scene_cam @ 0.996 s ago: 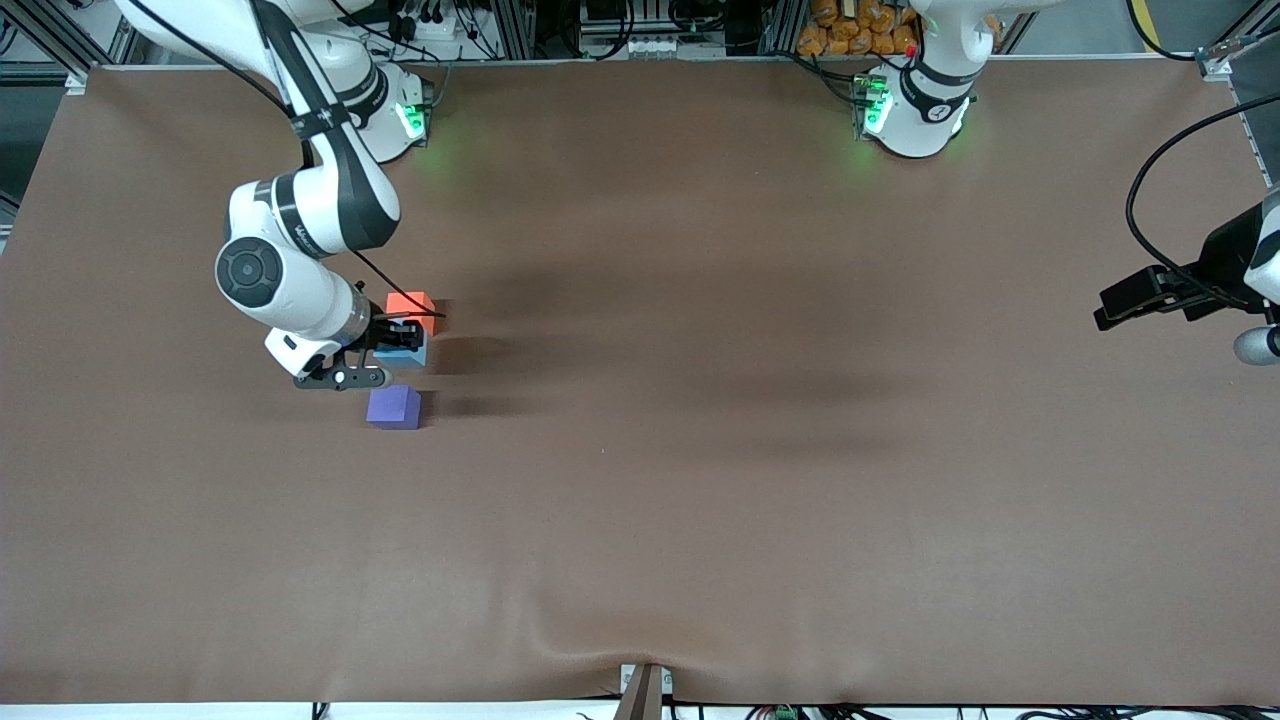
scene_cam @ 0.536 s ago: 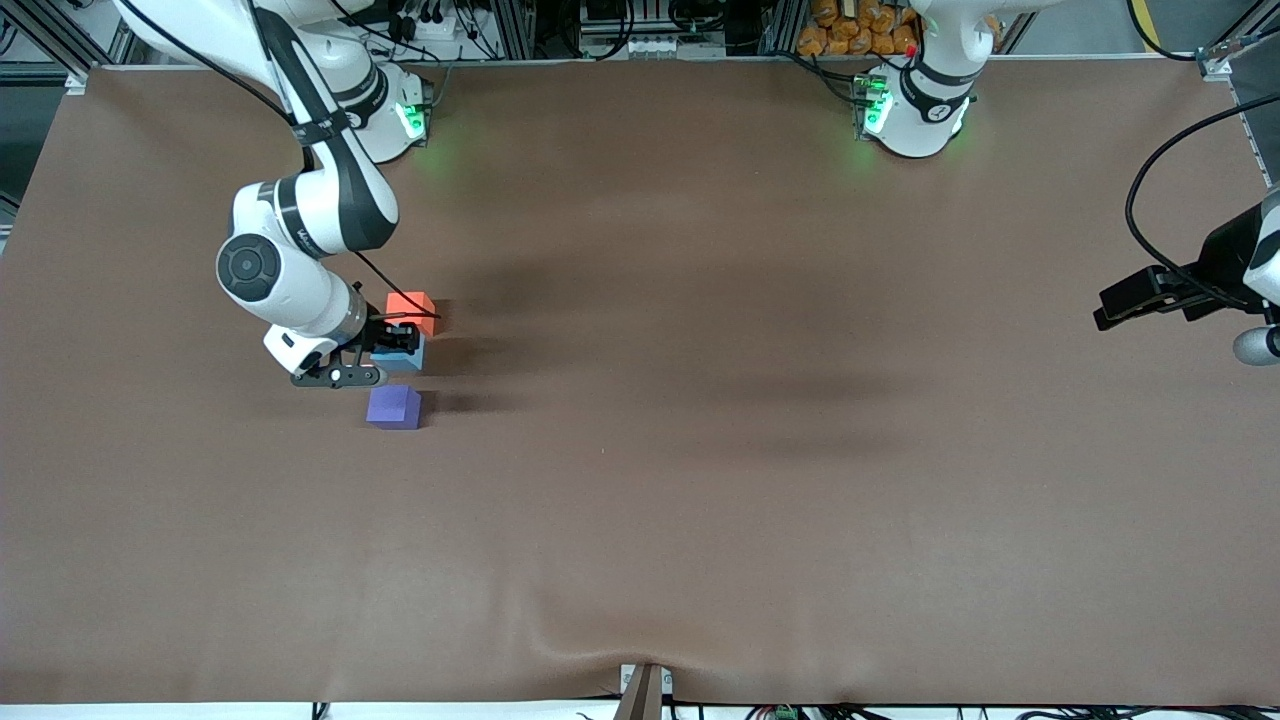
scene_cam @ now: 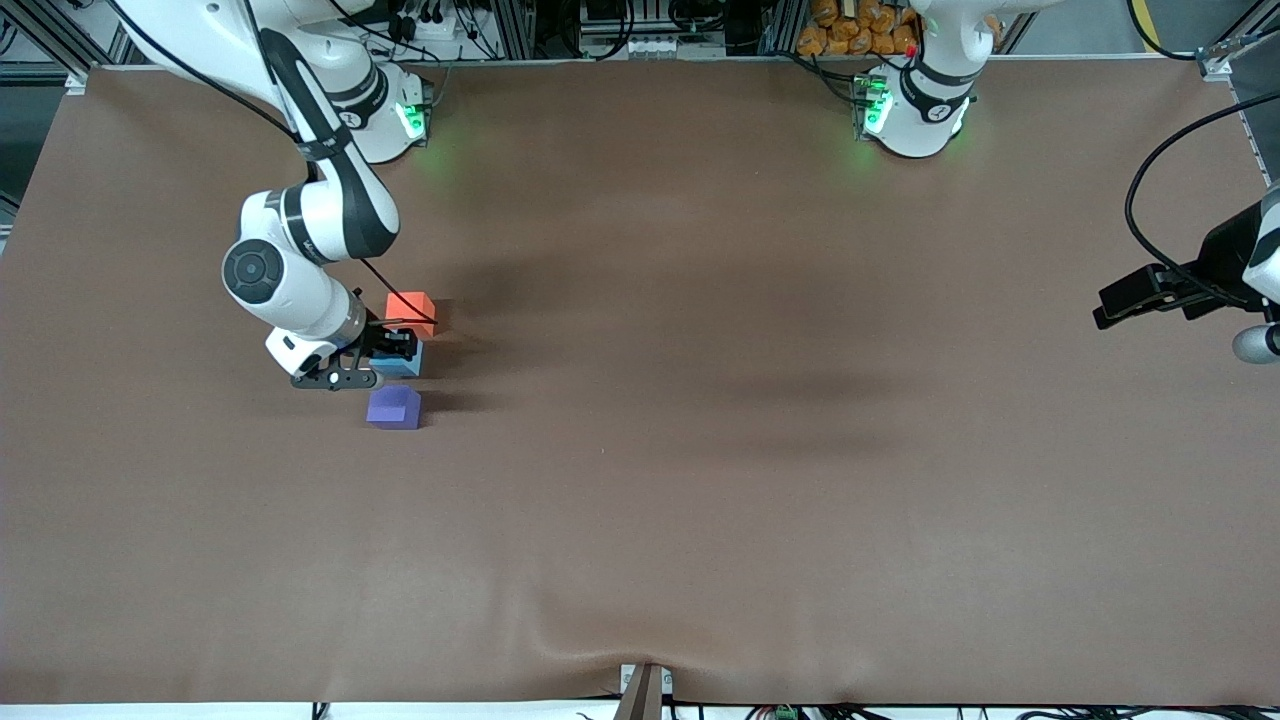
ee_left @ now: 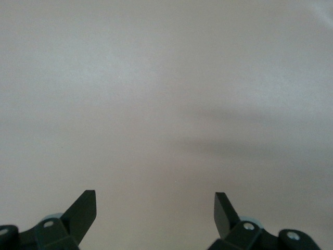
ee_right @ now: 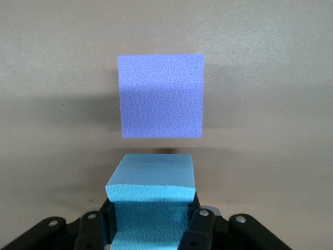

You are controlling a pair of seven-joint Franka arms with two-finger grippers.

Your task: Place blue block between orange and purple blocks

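- Right gripper [ee_right: 151, 221]: jaws clamped on blue block [scene_cam: 403, 362], low in the gap between orange block [scene_cam: 411, 308] and purple block [scene_cam: 394, 407].
- Step in hand: placement. Next: seat on table [scene_cam: 700, 450], then release without nudging neighbours.
- Left gripper [ee_left: 155, 205]: jaws wide apart, empty, waiting at the left arm's end.
- Contact with table: hidden.

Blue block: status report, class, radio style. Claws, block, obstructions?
Right claw shut on blue block, between orange block and purple block. Left claw open, waiting at table's edge. Nothing in the way.
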